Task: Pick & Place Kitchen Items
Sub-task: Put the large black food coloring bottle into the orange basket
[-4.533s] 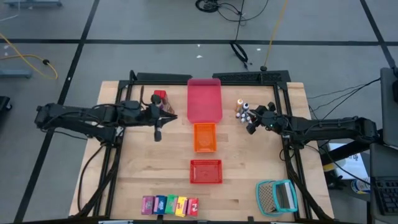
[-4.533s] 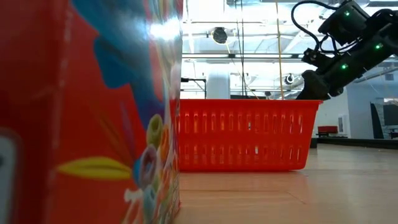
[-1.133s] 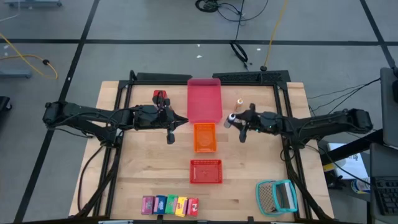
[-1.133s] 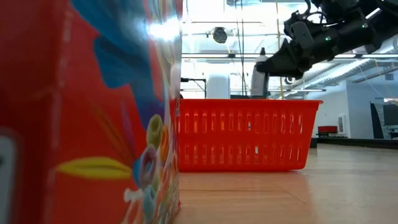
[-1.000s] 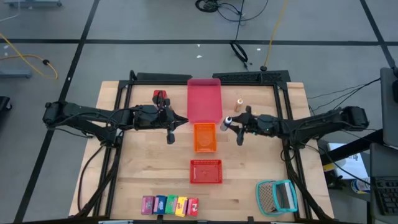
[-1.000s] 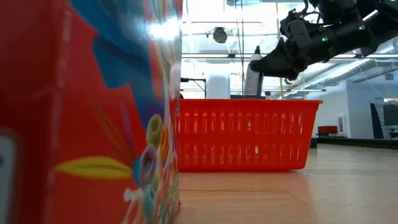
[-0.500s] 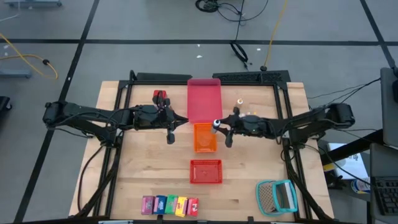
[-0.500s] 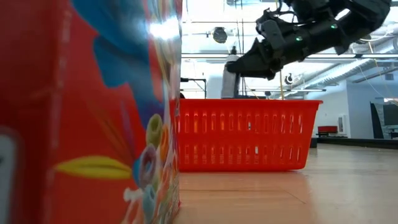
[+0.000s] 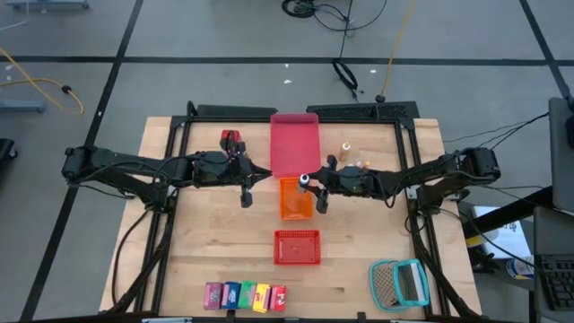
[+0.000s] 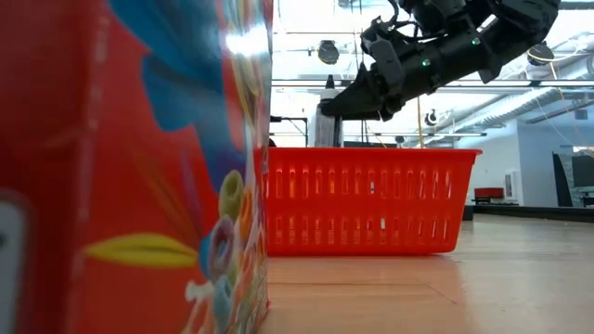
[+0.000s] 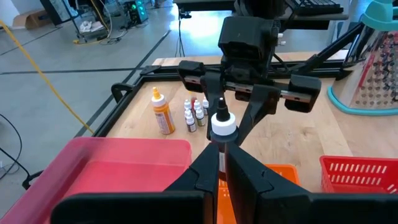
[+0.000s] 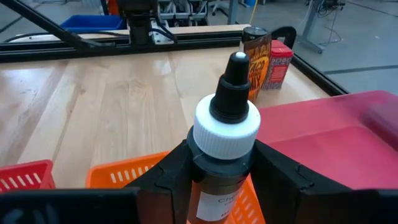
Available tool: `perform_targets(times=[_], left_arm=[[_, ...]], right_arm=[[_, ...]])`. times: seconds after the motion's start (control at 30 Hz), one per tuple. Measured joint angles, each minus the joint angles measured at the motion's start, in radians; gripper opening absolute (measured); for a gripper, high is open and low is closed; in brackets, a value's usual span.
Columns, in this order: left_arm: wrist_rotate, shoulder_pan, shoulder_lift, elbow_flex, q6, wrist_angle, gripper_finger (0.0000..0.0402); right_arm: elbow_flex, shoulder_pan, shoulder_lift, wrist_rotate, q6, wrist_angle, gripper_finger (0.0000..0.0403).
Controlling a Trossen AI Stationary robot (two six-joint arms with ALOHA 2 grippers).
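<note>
Bottle [image 12: 221, 163], dark-bodied with a white collar and black dropper tip, sits upright in our right gripper [image 9: 308, 184], clamped between its fingers over the orange basket [image 9: 293, 203], whose inside looks empty, while our left gripper [image 9: 248, 178] waits nearby with jaws nearly closed, beside the pink tray [image 9: 294, 144].

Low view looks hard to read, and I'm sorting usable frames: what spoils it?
Low view: a blurred red carton up against the lens fills the left half, with glare near its top; bright backlight leaves the right gripper and its bottle dark above the sharper red basket.
</note>
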Motion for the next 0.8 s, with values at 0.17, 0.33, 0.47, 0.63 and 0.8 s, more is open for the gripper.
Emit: perform_targets(times=[0.17, 0.33, 0.47, 0.63, 0.8], left_arm=[[0.000, 0.000, 0.000, 0.000, 0.000, 0.000, 0.0031], [0.000, 0.000, 0.000, 0.000, 0.000, -0.001, 0.0031], [0.000, 0.000, 0.000, 0.000, 0.000, -0.001, 0.0031], [0.000, 0.000, 0.000, 0.000, 0.000, -0.001, 0.0031], [0.000, 0.000, 0.000, 0.000, -0.001, -0.001, 0.0031]], right_arm=[[0.000, 0.000, -0.004, 0.000, 0.000, -0.001, 0.0131], [-0.001, 0.000, -0.004, 0.000, 0.000, -0.005, 0.0131], [-0.001, -0.001, -0.004, 0.003, 0.000, -0.012, 0.0131], [-0.002, -0.005, 0.015, 0.015, -0.003, -0.020, 0.0132], [-0.002, -0.020, 0.043, 0.057, -0.011, -0.019, 0.0132]])
